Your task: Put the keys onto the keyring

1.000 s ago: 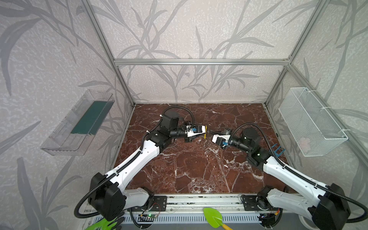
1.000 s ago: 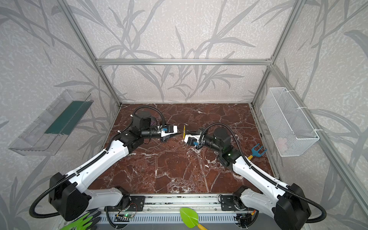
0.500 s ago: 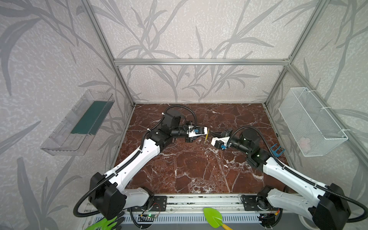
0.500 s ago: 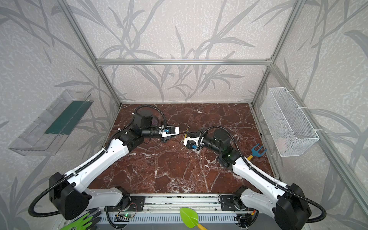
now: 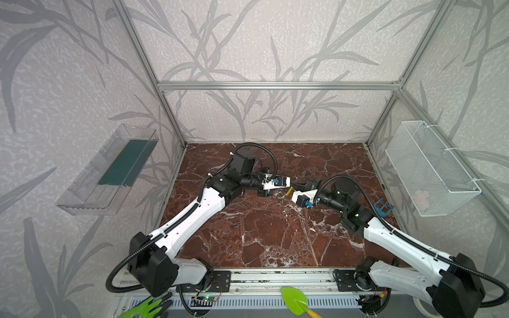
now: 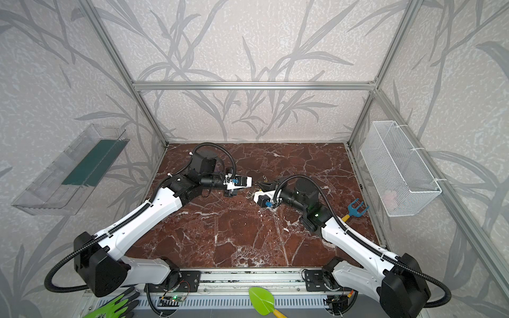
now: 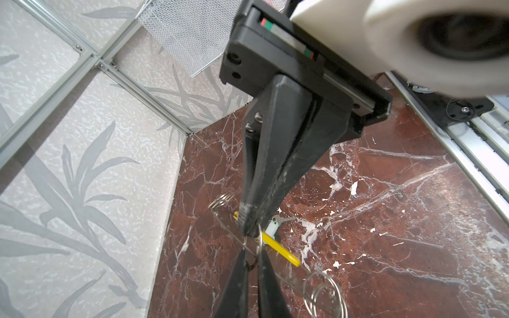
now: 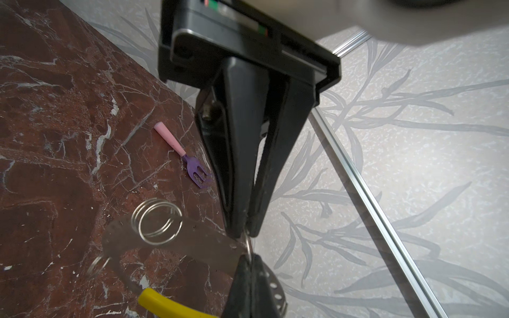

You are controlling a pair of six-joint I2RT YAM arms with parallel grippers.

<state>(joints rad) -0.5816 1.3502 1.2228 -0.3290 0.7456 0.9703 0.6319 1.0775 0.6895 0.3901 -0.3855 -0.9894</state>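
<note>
the left gripper (image 7: 252,257) and right gripper (image 7: 249,231) meet tip to tip, each clamped on the keyring (image 7: 281,250), its wire barely visible. the keys (image 7: 272,228) lie on the marble floor (image 7: 385,220) just beyond, partly hidden.

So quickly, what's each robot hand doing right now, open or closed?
Left gripper: closed, fingers pinching the keyring wire.
Right gripper: closed on the same keyring, tip to tip with the left.

keyring (image 8: 165,304) blurred in right wrist view, cut off at edge.
</note>
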